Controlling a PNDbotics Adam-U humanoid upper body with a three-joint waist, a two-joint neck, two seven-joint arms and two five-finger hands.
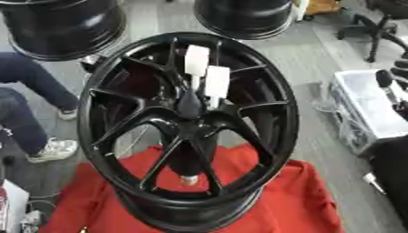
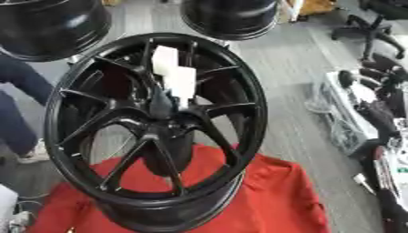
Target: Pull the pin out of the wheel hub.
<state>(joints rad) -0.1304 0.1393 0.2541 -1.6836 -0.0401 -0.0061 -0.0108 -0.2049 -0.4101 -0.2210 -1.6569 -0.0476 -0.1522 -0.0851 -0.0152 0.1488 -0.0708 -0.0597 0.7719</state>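
Wheel (image 1: 188, 129) sits up close on red cloth (image 1: 279, 200) | pin (image 1: 196, 61) sticks up from hub | my right robot hand (image 2: 382, 109) off right, grip unclear | left unseen

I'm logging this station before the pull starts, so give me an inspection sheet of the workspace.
Surface: red cloth under the wheel.
Job's things: glossy black multi-spoke alloy wheel hub lying flat, face up; two white block-headed pegs at its centre; pin not clearly made out.
Clutter: two more black wheels behind.
Robot hand: right robot hand at the right edge, dark, fingers unclear; left nothing seen.
Cables: some at the lower left and by the clear bin.
Surroundings: grey floor, office chair, clear plastic bin.
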